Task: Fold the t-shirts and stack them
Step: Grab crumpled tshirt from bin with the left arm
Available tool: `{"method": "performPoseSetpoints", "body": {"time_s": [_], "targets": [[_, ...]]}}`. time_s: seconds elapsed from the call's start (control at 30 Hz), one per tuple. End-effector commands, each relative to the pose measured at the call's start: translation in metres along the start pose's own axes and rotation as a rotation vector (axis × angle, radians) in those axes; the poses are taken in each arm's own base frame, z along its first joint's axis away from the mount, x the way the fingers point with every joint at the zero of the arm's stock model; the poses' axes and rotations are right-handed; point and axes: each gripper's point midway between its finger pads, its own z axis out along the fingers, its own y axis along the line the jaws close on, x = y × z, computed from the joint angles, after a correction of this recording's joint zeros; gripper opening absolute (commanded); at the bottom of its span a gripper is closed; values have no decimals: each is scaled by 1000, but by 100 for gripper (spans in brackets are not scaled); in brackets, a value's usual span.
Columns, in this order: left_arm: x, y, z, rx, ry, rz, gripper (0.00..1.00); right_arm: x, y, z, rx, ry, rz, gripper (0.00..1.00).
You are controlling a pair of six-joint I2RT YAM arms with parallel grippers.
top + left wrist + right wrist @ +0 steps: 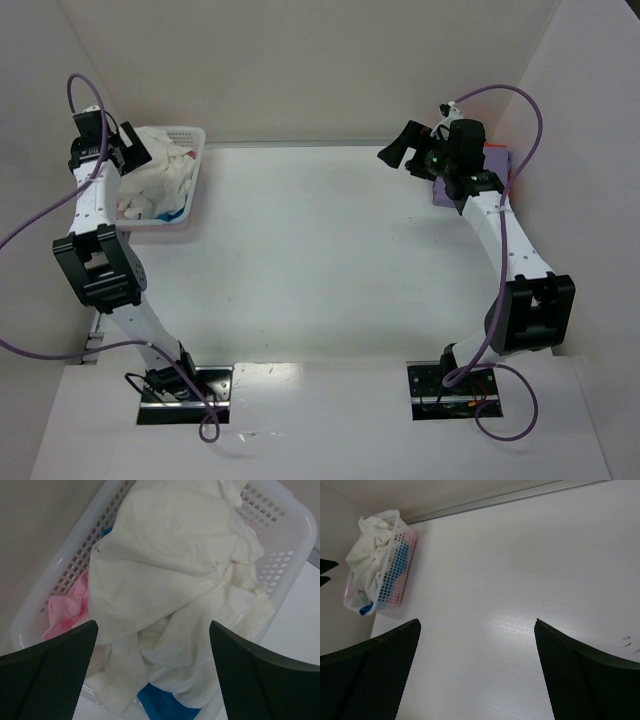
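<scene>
Left arm reaches up and back to the far left corner of the table (320,260), elbow bent, wrist tipped down over the basket (192,131). The left claw (152,625) hangs spread wide above the heap, both fingers apart and touching nothing. Right below it lies the cream shirt (165,555), bunched and heaped inside the basket. A pink shirt (65,612) is tucked against the left wall, and a blue shirt (160,702) peeks out under the cream folds at the near edge.

Over on the other side, the right arm rises from its base, folds at the elbow and stretches to the far right corner. The right claw (398,145) points inward across the bare table, fingers wide apart and holding nothing. A lavender shirt (497,158) lies flat under that wrist, by the right wall.
</scene>
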Motion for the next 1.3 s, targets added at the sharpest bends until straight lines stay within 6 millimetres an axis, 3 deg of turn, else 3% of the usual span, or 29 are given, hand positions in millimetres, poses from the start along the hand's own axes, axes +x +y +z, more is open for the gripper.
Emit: {"method": "performPoseSetpoints", "body": {"time_s": [0.0,0.27,0.3,0.37,0.4,0.43,0.53,0.57,0.6,0.63,0.67,0.7,0.77,0.83,0.93,1.03,1.07,1.1,1.13,1.17,1.27], "targets": [[7,-7,24,32,8,18,100,-18,8,0,-5,-46,-38,100],[46,0,66,6,98,16,100,-9,-1,4,15,-28,-28,100],[54,2,70,3,116,26,98,-9,-1,4,15,-28,-28,100],[64,5,80,-10,129,28,86,-9,-4,7,23,-32,-28,100],[64,5,80,-10,129,28,86,-9,-4,7,23,-32,-28,100],[74,9,84,-25,148,41,78,-6,-7,11,29,-22,-24,100],[74,9,84,-25,148,41,61,-7,-8,13,29,-21,-23,100],[74,9,84,-25,148,41,46,-7,-8,13,29,-21,-23,100],[74,9,84,-25,148,41,36,-11,-5,13,25,-30,-27,100],[75,4,84,-17,150,48,19,-11,-5,13,25,-30,-27,100],[65,1,79,-11,126,46,10,-11,-5,13,25,-30,-27,100],[69,-4,78,-5,139,54,4,-11,-5,13,25,-30,-27,100],[38,-18,60,22,76,57,0,-17,-3,10,25,-51,-23,100],[21,-30,44,42,44,63,0,-18,-1,8,21,-59,-17,100],[-21,-64,1,115,-56,89,0,-20,6,6,-5,-65,-13,100],[-65,-108,-73,241,-174,119,0,-27,19,-7,-42,-89,-18,100],[-60,-115,-75,252,-164,128,0,-29,21,-7,-47,-97,-13,100],[-78,-135,-116,320,-226,138,0,-32,27,-13,-65,-106,-20,100],[-73,-145,-127,350,-220,150,0,-34,33,-18,-82,-112,-26,100],[-75,-176,-167,448,-244,188,0,-33,42,-24,-101,-110,-33,100],[-69,-211,-223,599,-253,228,0,-39,55,-43,-130,-141,-50,100]]}}
